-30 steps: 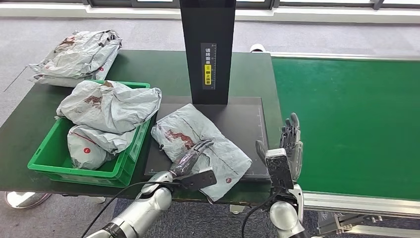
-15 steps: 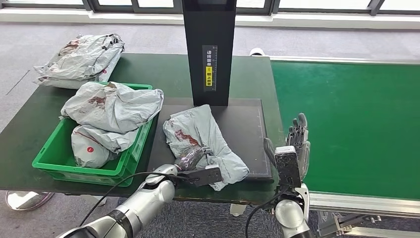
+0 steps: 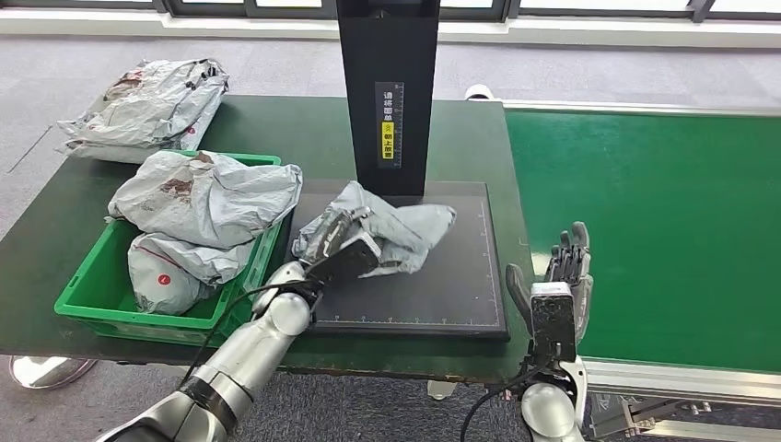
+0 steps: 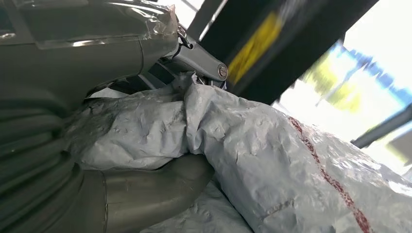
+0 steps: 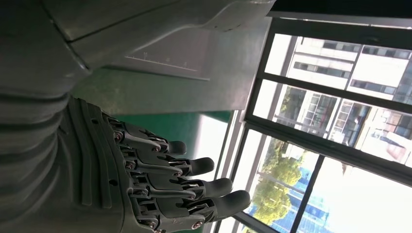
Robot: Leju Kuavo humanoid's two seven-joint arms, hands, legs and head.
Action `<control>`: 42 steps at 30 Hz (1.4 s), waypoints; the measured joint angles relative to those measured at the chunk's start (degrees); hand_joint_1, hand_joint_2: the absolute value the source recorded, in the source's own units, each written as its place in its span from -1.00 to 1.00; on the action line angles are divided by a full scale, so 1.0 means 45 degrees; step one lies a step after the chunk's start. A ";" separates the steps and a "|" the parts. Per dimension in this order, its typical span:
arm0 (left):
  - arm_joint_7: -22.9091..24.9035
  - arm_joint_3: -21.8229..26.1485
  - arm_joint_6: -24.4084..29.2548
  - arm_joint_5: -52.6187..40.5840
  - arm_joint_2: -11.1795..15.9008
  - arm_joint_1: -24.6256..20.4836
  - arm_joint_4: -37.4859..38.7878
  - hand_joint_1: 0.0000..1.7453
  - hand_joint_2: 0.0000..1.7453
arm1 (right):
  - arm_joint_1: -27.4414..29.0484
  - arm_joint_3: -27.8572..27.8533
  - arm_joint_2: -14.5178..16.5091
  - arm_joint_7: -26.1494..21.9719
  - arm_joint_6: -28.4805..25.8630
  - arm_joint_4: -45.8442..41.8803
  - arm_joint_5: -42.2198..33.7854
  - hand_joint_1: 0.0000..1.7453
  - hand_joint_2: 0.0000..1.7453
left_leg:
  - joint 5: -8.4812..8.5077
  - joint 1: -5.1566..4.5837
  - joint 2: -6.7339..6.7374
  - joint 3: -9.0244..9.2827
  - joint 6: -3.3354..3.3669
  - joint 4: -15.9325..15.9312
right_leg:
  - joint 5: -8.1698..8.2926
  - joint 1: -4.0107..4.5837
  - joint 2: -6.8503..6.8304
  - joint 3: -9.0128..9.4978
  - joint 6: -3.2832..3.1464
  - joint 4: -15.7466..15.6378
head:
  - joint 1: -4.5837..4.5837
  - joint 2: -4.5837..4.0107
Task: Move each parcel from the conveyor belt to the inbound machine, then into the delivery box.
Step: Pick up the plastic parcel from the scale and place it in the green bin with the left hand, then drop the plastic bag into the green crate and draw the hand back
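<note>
Between the left hand's (image 3: 333,241) fingers (image 4: 197,60) sits a crumpled grey plastic parcel (image 3: 398,230), clamped just above the black flat scanner plate (image 3: 451,290). The right hand's (image 3: 564,276) fingers (image 5: 194,187) stand straight and apart, holding nothing, beside the green conveyor belt (image 3: 663,221).

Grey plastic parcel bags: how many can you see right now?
4. One grey plastic parcel bag is held by the left hand above the black scanner platform, two are stacked in the green plastic crate, one lies on the table behind it. More may be hidden beneath.
</note>
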 joint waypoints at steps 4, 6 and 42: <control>0.0248 0.0379 0.3825 -0.2583 0.0560 -0.0045 -0.2662 1.00 1.00 | 0.0355 -0.0135 0.0018 -0.0211 -0.0186 -0.0248 -0.0192 -1.00 1.00 | -0.0004 0.0001 -0.0004 -0.0020 -0.0003 -0.0001 | -0.0007 0.0004 0.0005 -0.0023 -0.0007 0.0001 | -0.0001 0.0001; 0.0265 0.0521 0.5869 -0.4005 0.0836 -0.0096 -0.3611 1.00 1.00 | 0.0505 -0.0148 0.0019 -0.0431 -0.0291 -0.0322 -0.0375 -1.00 1.00 | -0.0009 0.0006 -0.0007 -0.0024 -0.0007 -0.0002 | -0.0016 0.0005 0.0003 -0.0024 -0.0016 0.0001 | -0.0001 0.0000; 0.6432 0.5663 0.1187 -1.2525 0.1847 -0.1885 0.3321 -1.00 1.00 | 0.0357 -0.0146 -0.0108 -0.0156 -0.0132 -0.0078 -0.0674 -1.00 1.00 | -0.0005 0.0015 0.0006 -0.0023 -0.0037 -0.0001 | -0.0019 0.0029 0.0022 -0.0035 -0.0033 0.0006 | 0.0000 0.0001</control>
